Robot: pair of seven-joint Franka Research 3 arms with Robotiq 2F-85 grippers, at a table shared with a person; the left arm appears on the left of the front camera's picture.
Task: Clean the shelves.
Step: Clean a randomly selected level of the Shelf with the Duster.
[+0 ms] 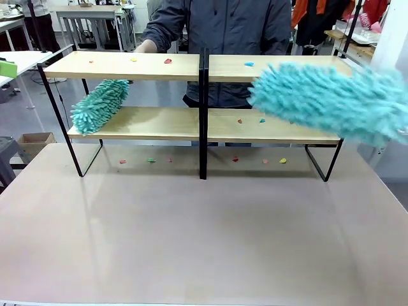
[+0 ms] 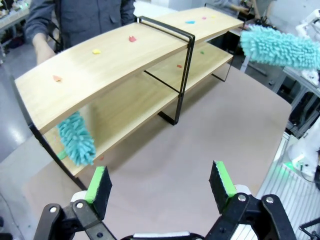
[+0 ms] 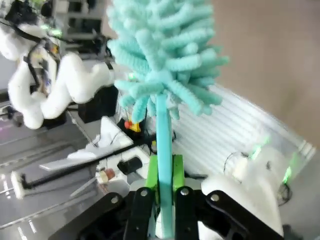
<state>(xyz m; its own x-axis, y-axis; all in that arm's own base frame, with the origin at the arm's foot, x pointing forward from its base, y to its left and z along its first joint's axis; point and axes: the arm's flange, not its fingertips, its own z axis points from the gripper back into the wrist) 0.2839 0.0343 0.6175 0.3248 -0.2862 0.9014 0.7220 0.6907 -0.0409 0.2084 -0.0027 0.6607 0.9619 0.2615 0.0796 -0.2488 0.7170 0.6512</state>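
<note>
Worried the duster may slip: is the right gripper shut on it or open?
Shut: the right gripper has its green pads pressed against the duster handle on both sides.

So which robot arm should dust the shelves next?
Right, probably. The right fingers are shut on a duster whose head is by the shelves; the left fingers are open and empty.

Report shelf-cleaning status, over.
Right end effector shut on teal duster, at right end of shelves. Left end effector open, empty. Coloured scraps on both tiers; person's duster lower left.
</note>
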